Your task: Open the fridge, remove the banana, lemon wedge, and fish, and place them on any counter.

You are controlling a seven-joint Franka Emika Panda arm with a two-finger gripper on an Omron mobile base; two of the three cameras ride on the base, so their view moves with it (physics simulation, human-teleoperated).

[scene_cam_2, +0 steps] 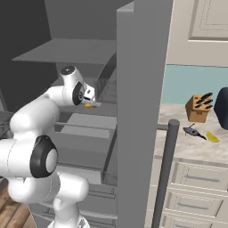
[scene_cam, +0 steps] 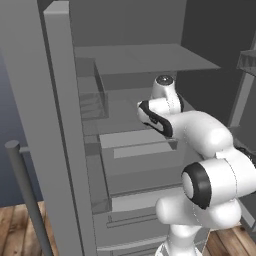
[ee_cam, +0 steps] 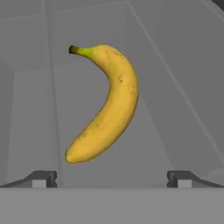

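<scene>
Inside the open fridge, the white arm reached over a grey shelf with its gripper pointed at the banana. In the hand view the two dark fingertips stood wide apart at the bottom edge, one to either side, with nothing between them. The banana lay flat on the grey shelf floor just beyond the tips, not touched by either. Its green-dark stem end pointed to the upper left of that view, its blunt end to the lower left, and its curve bulged to the right.

In the right base view the hand sat at shelf height inside the fridge, and a small sliver of yellow showed just beside it on the shelf, which I took for the same banana. The fridge door stood open on the right, edge-on toward the camera, with its dark bar handle nearer still.

Past the door on the right lay the counter, beige stone over cream drawers, with a teal backsplash behind. The fish, small and dark, rested on the counter top. The lemon wedge lay just beside it to the right, apart from it. A wooden knife block stood farther back near the backsplash.

In the left base view the other door stood open on the left, and lower drawers showed beneath the arm.
</scene>
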